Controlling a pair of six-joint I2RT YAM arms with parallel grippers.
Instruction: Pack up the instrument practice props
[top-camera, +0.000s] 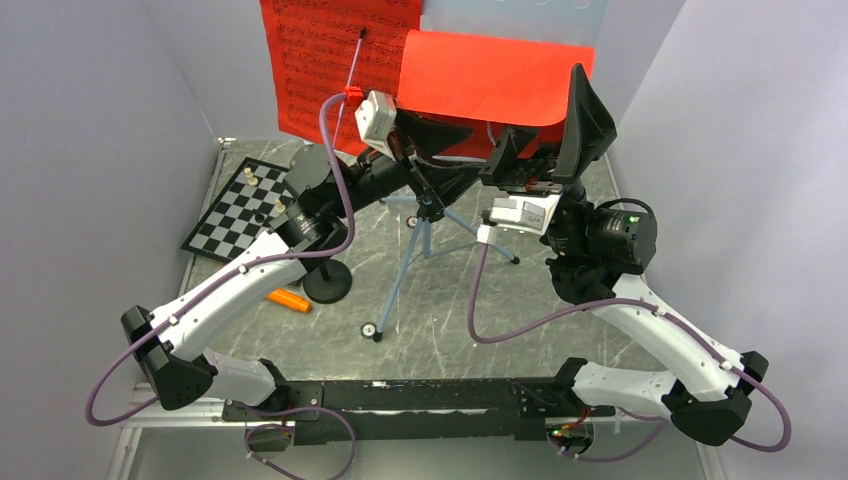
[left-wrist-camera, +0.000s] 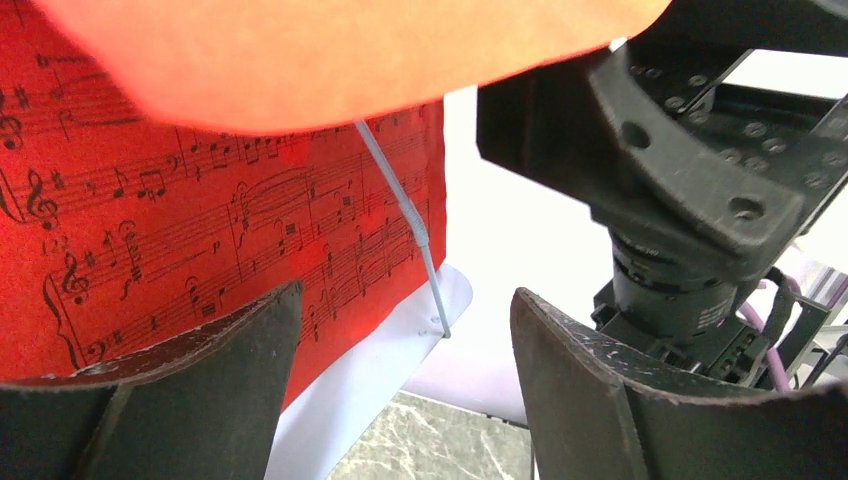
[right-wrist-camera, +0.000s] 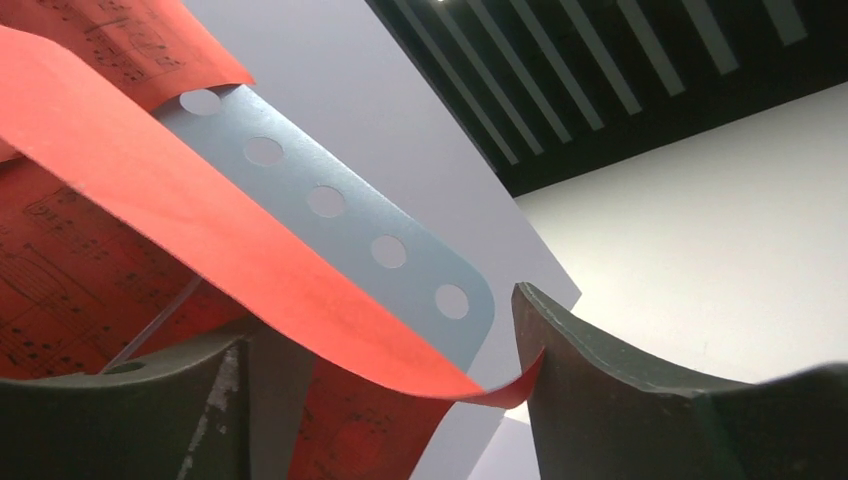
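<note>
The light-blue music stand (top-camera: 420, 240) stands on its tripod mid-table, its perforated desk (right-wrist-camera: 330, 200) holding red music sheets (top-camera: 320, 60). One sheet (top-camera: 490, 75) bends forward off the desk. Its curled edge (right-wrist-camera: 300, 290) lies between my right gripper's (right-wrist-camera: 380, 315) open fingers and touches the right finger. The right gripper (top-camera: 545, 130) points upward under that sheet. My left gripper (left-wrist-camera: 405, 290) is open and empty, facing the printed sheet (left-wrist-camera: 200, 230) and the desk's lower lip. The orange microphone (top-camera: 290, 300) lies on the table beside the black round-base mic stand (top-camera: 327, 283).
A chessboard (top-camera: 235, 210) with a few pieces sits at the left by the wall. White walls close in the table on the left, right and back. The tripod legs (top-camera: 395, 290) spread across the table's middle. Purple cables loop off both arms.
</note>
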